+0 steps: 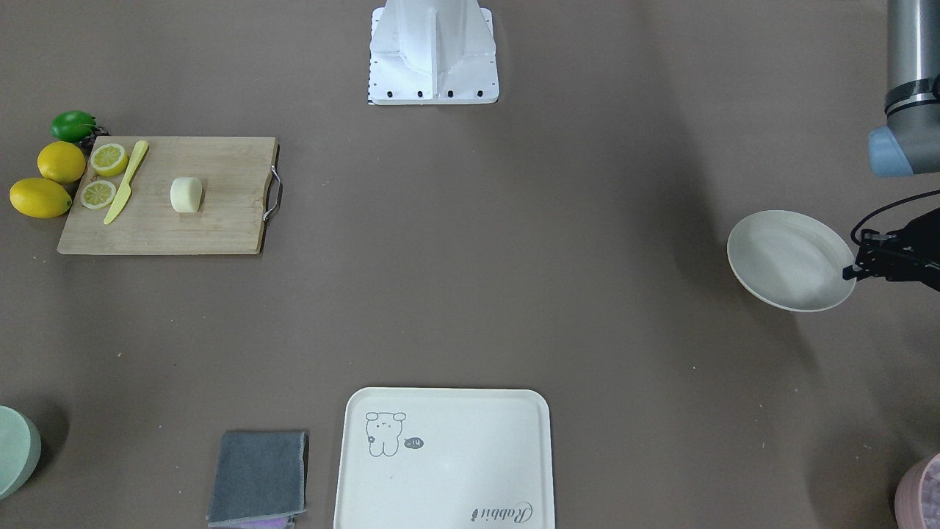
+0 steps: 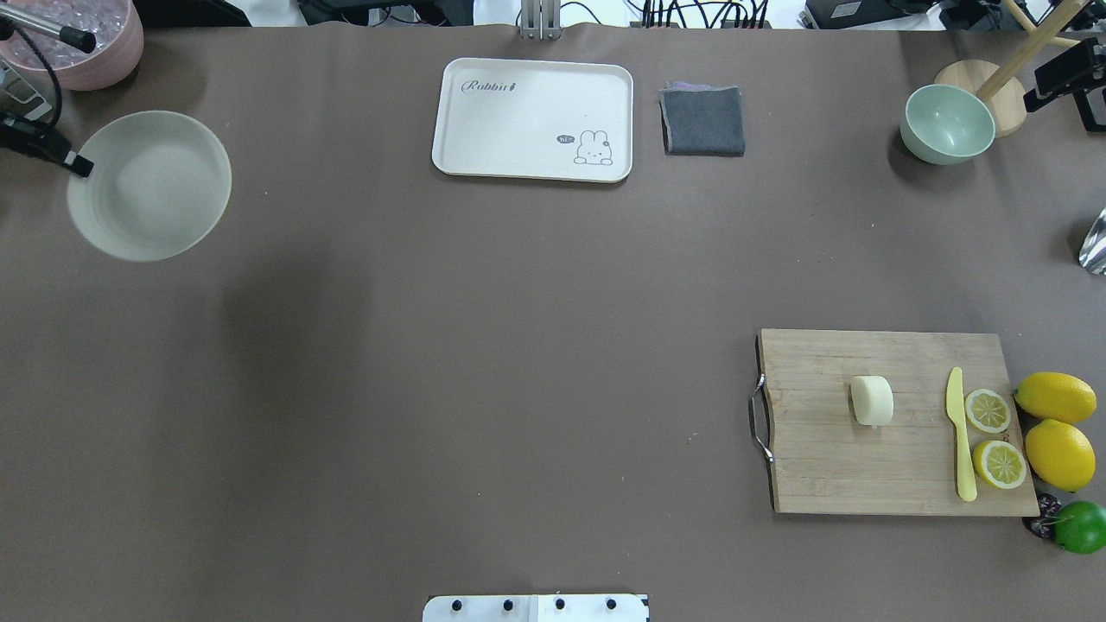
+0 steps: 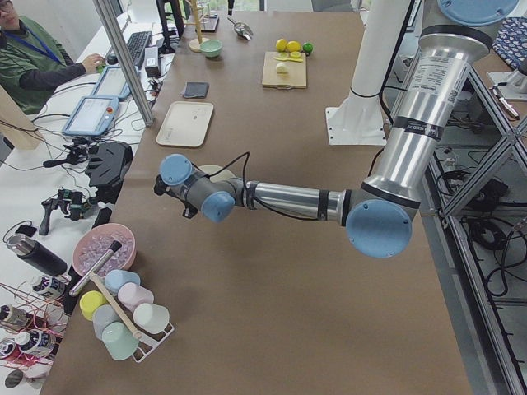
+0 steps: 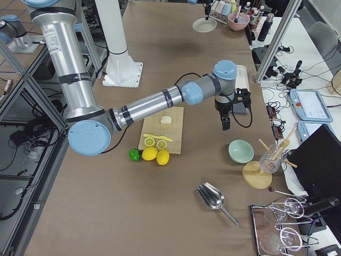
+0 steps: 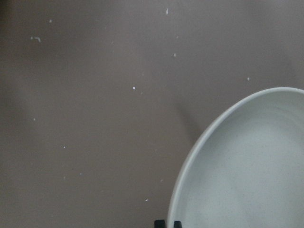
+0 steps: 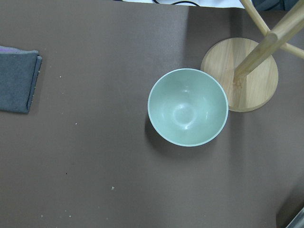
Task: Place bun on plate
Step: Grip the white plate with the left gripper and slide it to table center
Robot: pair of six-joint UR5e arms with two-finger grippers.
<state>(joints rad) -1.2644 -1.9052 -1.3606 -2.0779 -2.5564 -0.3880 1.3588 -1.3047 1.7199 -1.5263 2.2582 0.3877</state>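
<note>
The pale cream bun [image 2: 871, 400] lies on a wooden cutting board [image 2: 829, 466] on the robot's right side, also seen in the front view [image 1: 186, 195]. Far across the table, the round off-white plate [image 2: 149, 186] is held up off the table at the left end. My left gripper [image 1: 852, 270] is shut on the plate's rim; in the left wrist view its fingertips [image 5: 164, 223] pinch the rim at the bottom edge. The plate [image 1: 789, 257] looks slightly tilted, with its shadow offset. My right gripper [image 4: 226, 127] hangs above the table near the green bowl, far from the bun; its jaws are wide open.
On the board lie a yellow knife [image 2: 959, 445] and two lemon slices [image 2: 987, 410]; whole lemons [image 2: 1056, 397] and a lime [image 2: 1080, 527] sit beside it. A cream tray [image 2: 533, 118], grey cloth [image 2: 703, 121], green bowl [image 2: 948, 123] and pink bowl [image 2: 82, 52] line the far edge.
</note>
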